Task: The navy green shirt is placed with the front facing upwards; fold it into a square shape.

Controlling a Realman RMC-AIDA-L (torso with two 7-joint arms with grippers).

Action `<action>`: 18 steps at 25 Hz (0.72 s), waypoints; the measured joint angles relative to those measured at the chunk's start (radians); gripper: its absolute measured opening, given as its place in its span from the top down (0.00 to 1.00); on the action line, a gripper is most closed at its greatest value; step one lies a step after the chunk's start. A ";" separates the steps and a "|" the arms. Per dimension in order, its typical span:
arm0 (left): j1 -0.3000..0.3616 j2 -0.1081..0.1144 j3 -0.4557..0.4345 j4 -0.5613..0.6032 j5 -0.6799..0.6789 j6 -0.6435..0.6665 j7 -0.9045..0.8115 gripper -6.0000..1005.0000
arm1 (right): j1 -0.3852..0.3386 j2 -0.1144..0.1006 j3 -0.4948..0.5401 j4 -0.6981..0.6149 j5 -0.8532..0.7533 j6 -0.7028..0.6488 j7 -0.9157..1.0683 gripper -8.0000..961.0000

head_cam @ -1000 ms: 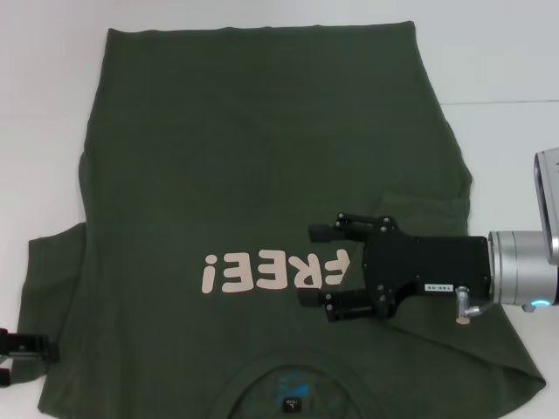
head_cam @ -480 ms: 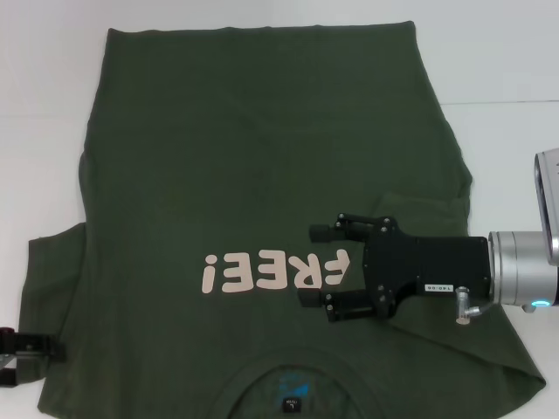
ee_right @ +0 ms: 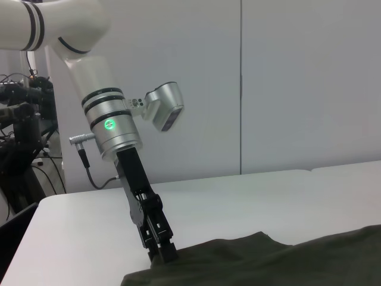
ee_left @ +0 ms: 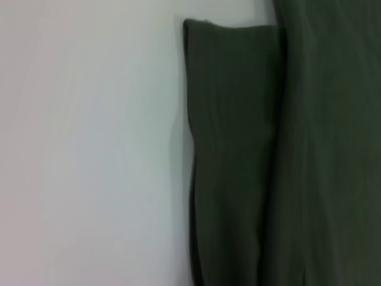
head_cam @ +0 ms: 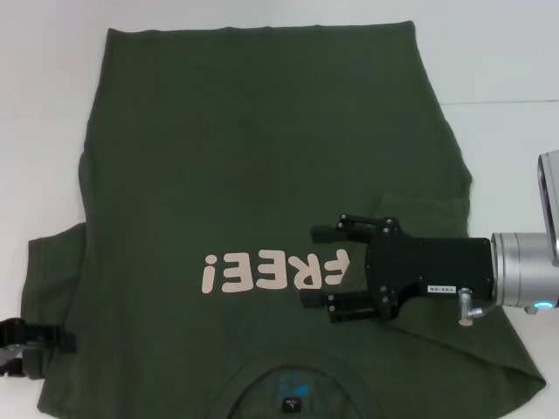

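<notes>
the navy green shirt (head_cam: 262,175) lies flat, print up, on the white bench (head_cam: 507,52). your right gripper (head_cam: 325,266) hovers wide-jawed; left gripper (head_cam: 19,342), jaws unclear, meets the sleeve: pinch only its edge.

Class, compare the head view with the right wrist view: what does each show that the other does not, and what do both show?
Only the head view shows the pale "FREE!" lettering, the neck label and the right gripper, open over the chest. Only the right wrist view shows the left arm, a wall behind, and cables. Both show the navy green shirt, the white table and the left gripper at a sleeve.
</notes>
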 joint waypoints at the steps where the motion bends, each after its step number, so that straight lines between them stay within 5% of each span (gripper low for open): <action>1: -0.001 0.000 0.000 0.000 0.000 -0.001 0.000 0.23 | 0.000 0.000 0.000 0.000 0.000 0.000 0.000 0.07; 14: 0.000 -0.008 0.059 -0.003 0.008 -0.028 -0.006 0.26 | -0.003 0.000 0.001 0.000 0.000 -0.004 0.001 0.07; 18: -0.001 -0.008 0.067 0.001 0.009 -0.033 -0.007 0.42 | -0.003 0.000 0.002 0.000 0.000 -0.008 0.005 0.07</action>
